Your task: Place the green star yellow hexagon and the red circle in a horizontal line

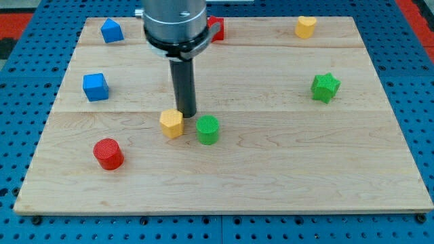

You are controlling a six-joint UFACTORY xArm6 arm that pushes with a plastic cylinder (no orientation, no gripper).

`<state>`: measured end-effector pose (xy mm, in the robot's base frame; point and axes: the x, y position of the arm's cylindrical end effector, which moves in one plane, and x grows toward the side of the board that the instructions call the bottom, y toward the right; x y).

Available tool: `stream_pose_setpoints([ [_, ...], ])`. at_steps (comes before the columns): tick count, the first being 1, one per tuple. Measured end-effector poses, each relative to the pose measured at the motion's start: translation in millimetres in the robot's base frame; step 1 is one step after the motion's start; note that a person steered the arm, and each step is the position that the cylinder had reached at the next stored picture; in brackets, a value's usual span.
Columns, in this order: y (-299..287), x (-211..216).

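Observation:
The green star [325,87] lies at the view's right, in the upper half of the board. The yellow hexagon [172,123] lies near the board's middle, left of a green cylinder [207,129]. The red circle [108,153] lies at the lower left. My tip [186,113] stands just above and to the right of the yellow hexagon, close to or touching its upper right edge, and up-left of the green cylinder.
A blue cube [95,87] lies at the left. A blue house-shaped block [112,30] lies at the top left. A red block [216,28] is partly hidden behind the arm at the top. A yellow heart-like block [306,26] lies at the top right.

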<state>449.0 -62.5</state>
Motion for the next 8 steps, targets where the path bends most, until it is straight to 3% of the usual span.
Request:
stream_pose_setpoints([
  [1,23.4,17.6],
  [2,133.2,42.9],
  [3,163.6,33.1],
  [4,91.4,1.1],
  [5,63.7,55.9],
  [6,124.9,77.2],
  [8,255.3,81.2],
])
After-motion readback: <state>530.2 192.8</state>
